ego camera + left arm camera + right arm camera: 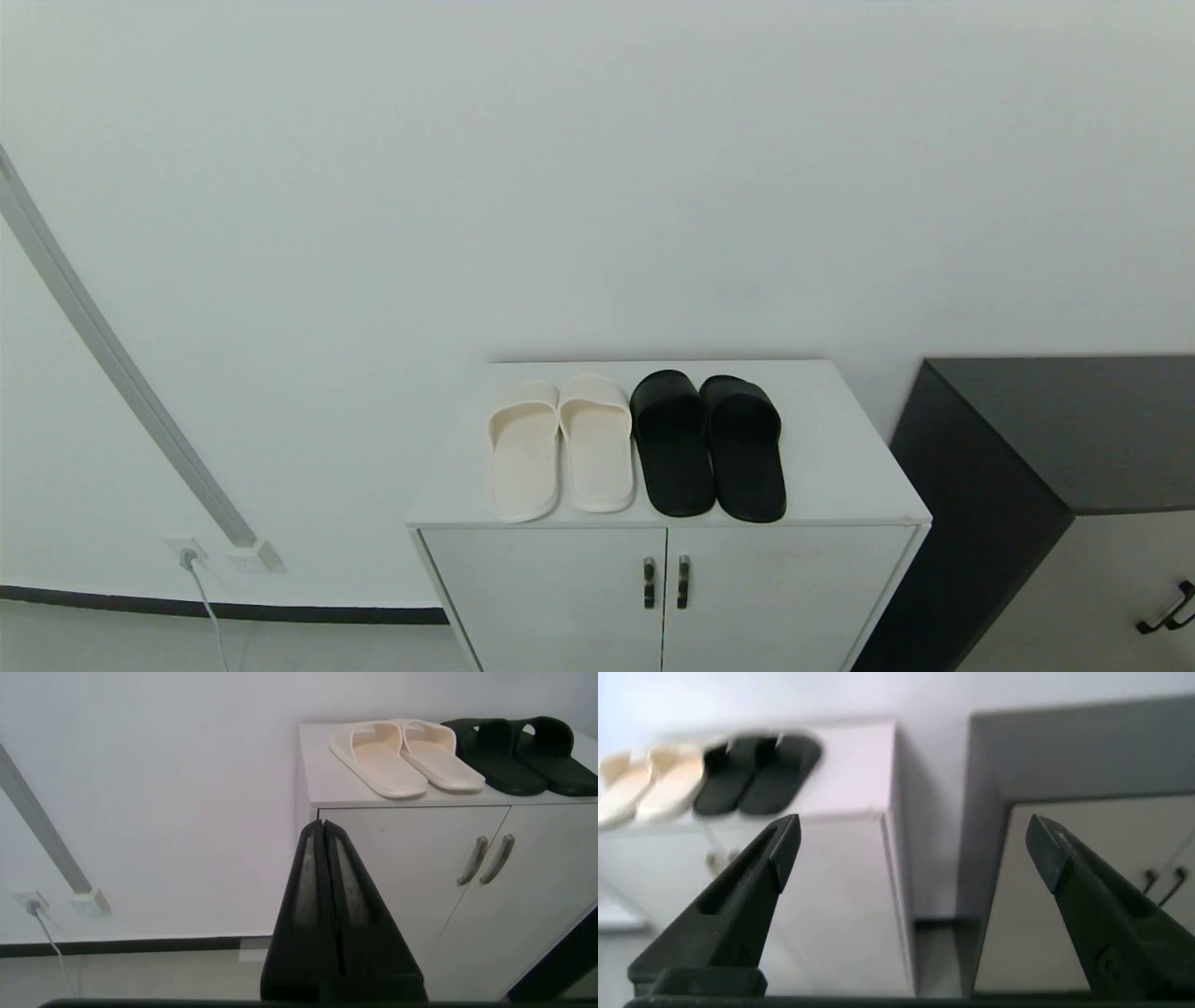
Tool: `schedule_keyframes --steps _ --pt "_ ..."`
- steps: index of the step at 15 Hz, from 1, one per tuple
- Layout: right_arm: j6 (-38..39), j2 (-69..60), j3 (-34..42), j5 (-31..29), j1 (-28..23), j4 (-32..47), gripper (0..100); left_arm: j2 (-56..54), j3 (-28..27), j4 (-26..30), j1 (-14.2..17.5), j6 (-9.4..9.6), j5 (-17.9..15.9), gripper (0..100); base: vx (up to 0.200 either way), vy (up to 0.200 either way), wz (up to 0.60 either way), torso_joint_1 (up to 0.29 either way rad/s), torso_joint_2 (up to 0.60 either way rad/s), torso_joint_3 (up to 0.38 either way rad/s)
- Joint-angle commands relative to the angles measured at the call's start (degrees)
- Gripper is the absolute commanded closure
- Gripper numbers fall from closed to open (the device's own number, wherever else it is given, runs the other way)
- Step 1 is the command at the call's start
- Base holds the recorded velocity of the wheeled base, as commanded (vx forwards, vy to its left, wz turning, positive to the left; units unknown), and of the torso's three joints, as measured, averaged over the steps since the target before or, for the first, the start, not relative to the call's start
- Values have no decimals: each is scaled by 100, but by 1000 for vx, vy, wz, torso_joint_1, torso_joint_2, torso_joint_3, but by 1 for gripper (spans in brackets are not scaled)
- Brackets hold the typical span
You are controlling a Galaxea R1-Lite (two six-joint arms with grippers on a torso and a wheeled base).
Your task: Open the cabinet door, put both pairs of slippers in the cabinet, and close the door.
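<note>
Staring at the cabinet lower centre, doors shut, so cream slippers and black slippers just wait on top. My left gripper is pressed together; right gripper spread wide, presumably for the handles.

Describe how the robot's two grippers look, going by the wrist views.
The left gripper is glossy black: two long fingers that widen from narrow rounded tips toward a broad base, with lengthwise recessed panels on their faces. The right gripper looks matte dark grey to black, its two fingers wedge-shaped, thick at the base and tapering to blunt tips.
</note>
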Motion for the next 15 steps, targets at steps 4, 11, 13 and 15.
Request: schedule_keyframes --steps 4,11,13,15 --pt "12 2707 -4 1133 289 -1123 0 4 1 0 1 0 0 100 0 0 0 0 0 0" --pt "856 6064 -865 -1126 3057 -3558 0 4 1 0 1 0 -8 100 0 0 0 0 0 0" --pt "1041 6750 -1656 -1759 3760 -3566 0 4 1 0 1 0 -8 100 0 0 0 0 0 0" --pt "1137 7444 -2342 -2356 4191 -3575 0 4 1 0 1 0 -8 100 0 0 0 0 0 0"
